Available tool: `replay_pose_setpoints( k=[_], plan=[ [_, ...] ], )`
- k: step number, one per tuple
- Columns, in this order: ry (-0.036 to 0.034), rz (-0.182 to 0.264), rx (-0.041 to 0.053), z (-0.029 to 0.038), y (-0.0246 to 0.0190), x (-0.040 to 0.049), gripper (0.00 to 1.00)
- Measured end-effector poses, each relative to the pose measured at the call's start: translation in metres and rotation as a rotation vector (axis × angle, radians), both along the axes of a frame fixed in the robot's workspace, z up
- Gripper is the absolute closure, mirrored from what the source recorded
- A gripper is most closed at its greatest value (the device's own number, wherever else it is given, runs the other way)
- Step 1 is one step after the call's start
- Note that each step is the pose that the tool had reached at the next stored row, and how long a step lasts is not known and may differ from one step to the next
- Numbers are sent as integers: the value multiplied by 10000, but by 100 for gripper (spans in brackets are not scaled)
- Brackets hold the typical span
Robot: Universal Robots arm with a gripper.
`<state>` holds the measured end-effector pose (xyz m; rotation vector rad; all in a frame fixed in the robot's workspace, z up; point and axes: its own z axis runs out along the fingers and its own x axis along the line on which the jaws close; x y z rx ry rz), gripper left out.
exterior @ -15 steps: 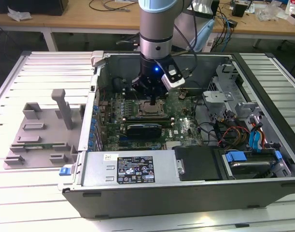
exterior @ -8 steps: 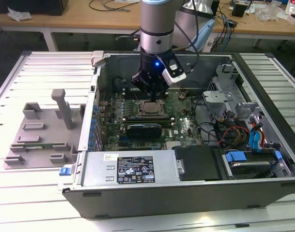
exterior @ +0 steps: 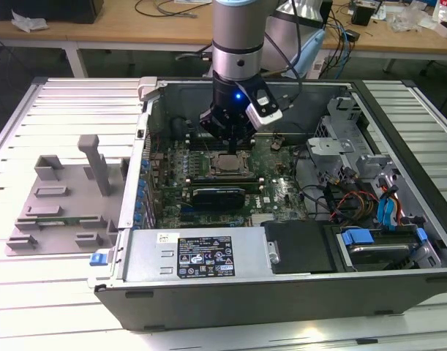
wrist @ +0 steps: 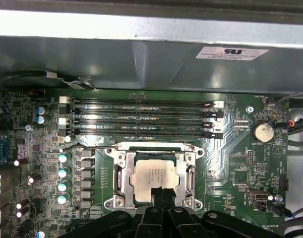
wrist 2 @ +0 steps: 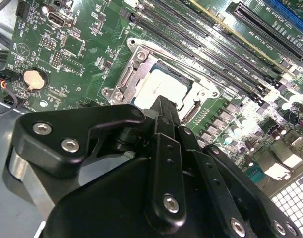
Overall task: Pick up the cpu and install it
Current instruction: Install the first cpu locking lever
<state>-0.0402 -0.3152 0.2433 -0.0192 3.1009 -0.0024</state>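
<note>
Black gripper (wrist: 162, 194) links fill the foreground in both wrist views. The fingertips are drawn together with no real gap, and nothing is visibly pinched between them. Beneath lies the open computer case (exterior: 296, 292), then the green motherboard (wrist: 230, 163), then the socket frame (wrist: 120, 178). Inside that frame the cpu (wrist: 153, 171) lies silver top up. Seating the chip looks like the step in hand. To do it well, the cpu should rest flat and square within the socket frame, and any contact should be light and straight down, never sideways, since socket contacts probably bend easily. The cpu sits directly below the fingertips, which overlap one of its edges inside the socket frame. Whether they touch it cannot be told.
</note>
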Motion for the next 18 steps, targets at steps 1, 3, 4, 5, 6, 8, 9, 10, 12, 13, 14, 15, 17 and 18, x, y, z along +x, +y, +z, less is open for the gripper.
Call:
replay_pose_setpoints(
  k=[1, 3, 4, 5, 6, 8, 9, 10, 12, 13, 14, 15, 17, 18],
  plan=[
    [0, 0, -1, 3, 0, 0, 89],
    [0, 1, 0, 6, 0, 0, 89],
    [0, 0, -1, 7, 0, 0, 89],
    [0, 0, 0, 8, 0, 0, 89],
    [0, 0, 0, 9, 0, 0, 89],
    [0, 0, -1, 13, 0, 0, 89],
    [1, 0, 0, 14, 0, 0, 89],
    [0, 0, 0, 15, 0, 0, 89],
    [0, 0, 0, 20, 0, 0, 89],
    [0, 1, 0, 21, 0, 0, 89],
    [2, 0, -3, 34, 0, 0, 89],
    [1, 0, -1, 44, 0, 0, 89],
    [0, 0, -1, 70, 0, 0, 89],
    [0, 0, 0, 79, 0, 0, 89]
  ],
)
